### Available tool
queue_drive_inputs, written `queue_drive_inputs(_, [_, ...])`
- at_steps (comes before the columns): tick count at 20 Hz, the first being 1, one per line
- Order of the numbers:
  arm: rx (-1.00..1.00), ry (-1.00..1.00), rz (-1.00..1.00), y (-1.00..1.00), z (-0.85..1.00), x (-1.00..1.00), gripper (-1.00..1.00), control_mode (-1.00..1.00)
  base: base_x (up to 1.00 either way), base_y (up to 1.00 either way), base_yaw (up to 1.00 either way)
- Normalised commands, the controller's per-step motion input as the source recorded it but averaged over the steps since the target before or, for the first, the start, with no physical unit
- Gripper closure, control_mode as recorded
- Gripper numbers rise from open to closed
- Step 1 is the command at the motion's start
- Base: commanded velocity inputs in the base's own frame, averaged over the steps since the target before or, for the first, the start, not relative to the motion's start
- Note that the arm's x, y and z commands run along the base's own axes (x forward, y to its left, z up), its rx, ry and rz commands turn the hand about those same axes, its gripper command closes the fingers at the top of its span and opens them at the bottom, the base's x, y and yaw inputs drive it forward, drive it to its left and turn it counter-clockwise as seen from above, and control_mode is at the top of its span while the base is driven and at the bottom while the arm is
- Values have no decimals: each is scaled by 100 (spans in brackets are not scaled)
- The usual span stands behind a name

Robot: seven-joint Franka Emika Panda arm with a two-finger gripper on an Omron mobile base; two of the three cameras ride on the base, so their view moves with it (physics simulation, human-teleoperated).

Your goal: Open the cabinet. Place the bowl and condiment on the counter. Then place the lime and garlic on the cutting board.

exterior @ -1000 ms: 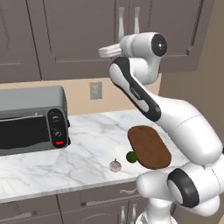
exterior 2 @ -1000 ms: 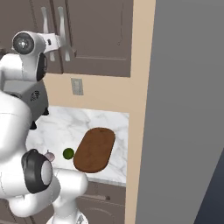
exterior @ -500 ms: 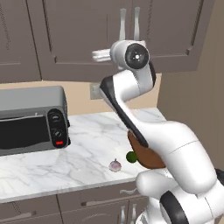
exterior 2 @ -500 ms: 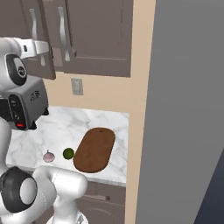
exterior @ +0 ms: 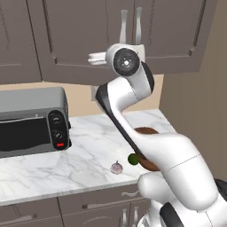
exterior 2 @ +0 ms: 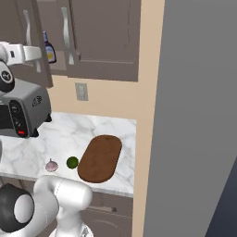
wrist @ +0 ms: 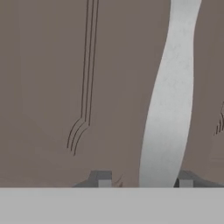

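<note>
In the hand view a silver bar handle (wrist: 169,109) of the cabinet (exterior: 80,40) runs up between my fingertips (wrist: 99,178). My gripper (wrist: 142,179) is open around it. From the right base view my gripper (exterior 2: 40,56) is at the left door (exterior 2: 21,69), which stands ajar. The condiment (exterior 2: 48,47) shows in the gap on the shelf. The bowl is hidden. The lime (exterior: 132,158) and the garlic (exterior: 116,167) lie on the counter (exterior: 88,137), left of the cutting board (exterior 2: 100,159). My arm partly covers the board in the left base view.
A toaster oven (exterior: 31,122) stands at the left of the counter. A wall outlet (exterior 2: 81,91) sits under the cabinet. A tall grey panel (exterior 2: 199,115) closes off the right side. Low drawers (exterior: 102,201) run under the counter edge.
My arm has swung outward with the handle between its open fingers and the left door has come further open. The bottle now shows in the gap.
</note>
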Motion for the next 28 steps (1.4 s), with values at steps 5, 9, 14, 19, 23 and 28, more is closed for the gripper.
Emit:
queue_drive_inputs(5, [0, 0, -1, 100, -17, -33, 100, -100, 0, 0, 0])
queue_drive_inputs(9, [-2, 0, -7, 100, -20, -36, 100, -100, 0, 0, 0])
queue_drive_inputs(14, [-3, 0, -17, 100, -17, -37, 100, -100, 0, 0, 0])
queue_drive_inputs(19, [-1, 0, -11, 100, -12, -26, 100, -100, 0, 0, 0])
queue_drive_inputs(23, [0, 0, -3, 97, -10, -18, 100, -100, 0, 0, 0])
queue_drive_inputs(28, [1, -4, 0, 28, -4, -57, -100, -100, 0, 0, 0])
